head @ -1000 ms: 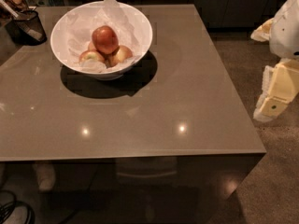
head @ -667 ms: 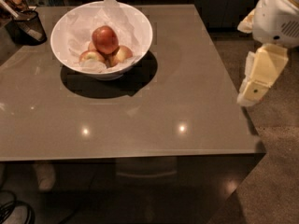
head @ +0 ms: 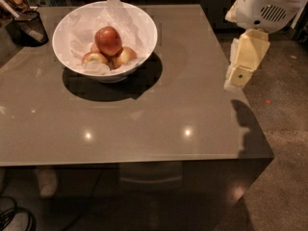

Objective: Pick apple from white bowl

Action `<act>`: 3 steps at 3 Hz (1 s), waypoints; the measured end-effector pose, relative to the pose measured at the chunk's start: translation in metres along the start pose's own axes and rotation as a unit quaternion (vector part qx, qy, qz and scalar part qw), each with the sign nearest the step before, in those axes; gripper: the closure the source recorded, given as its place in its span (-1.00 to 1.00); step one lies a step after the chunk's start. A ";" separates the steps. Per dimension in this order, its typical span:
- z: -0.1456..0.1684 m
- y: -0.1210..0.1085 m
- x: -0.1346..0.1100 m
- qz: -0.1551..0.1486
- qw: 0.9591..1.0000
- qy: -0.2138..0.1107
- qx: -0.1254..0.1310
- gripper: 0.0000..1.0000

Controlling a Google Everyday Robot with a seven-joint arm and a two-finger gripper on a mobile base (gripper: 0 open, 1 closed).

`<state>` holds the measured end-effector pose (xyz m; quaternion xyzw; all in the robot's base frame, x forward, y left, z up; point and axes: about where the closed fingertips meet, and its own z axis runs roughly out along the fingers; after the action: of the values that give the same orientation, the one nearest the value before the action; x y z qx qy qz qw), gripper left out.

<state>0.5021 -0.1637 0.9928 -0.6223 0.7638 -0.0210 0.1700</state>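
Note:
A deep red glossy apple (head: 108, 40) sits on top of smaller, paler apples (head: 95, 58) in the white bowl (head: 144, 37), which is lined with crumpled white paper. The bowl stands at the far left of the grey table (head: 159, 109). My gripper (head: 238, 76) hangs from the white arm (head: 267, 6) over the table's right edge, well to the right of the bowl and above the tabletop. It holds nothing that I can see.
A small dark mesh cup (head: 29, 25) stands at the table's far left corner, left of the bowl. The bare floor (head: 284, 129) lies to the right of the table. The gripper's shadow falls on the table's right edge.
The arm and gripper have moved leftward, from beside the table's right edge to over it. The bowl and apples have not moved.

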 end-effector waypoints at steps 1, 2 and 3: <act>0.002 -0.015 -0.028 0.005 0.999 -0.036 0.006 -1.00; 0.004 -0.037 -0.078 -0.021 0.998 -0.065 0.007 -1.00; 0.005 -0.037 -0.079 -0.021 0.998 -0.065 0.007 -1.00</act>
<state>0.5519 -0.0960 1.0160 -0.6368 0.7381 0.0106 0.2229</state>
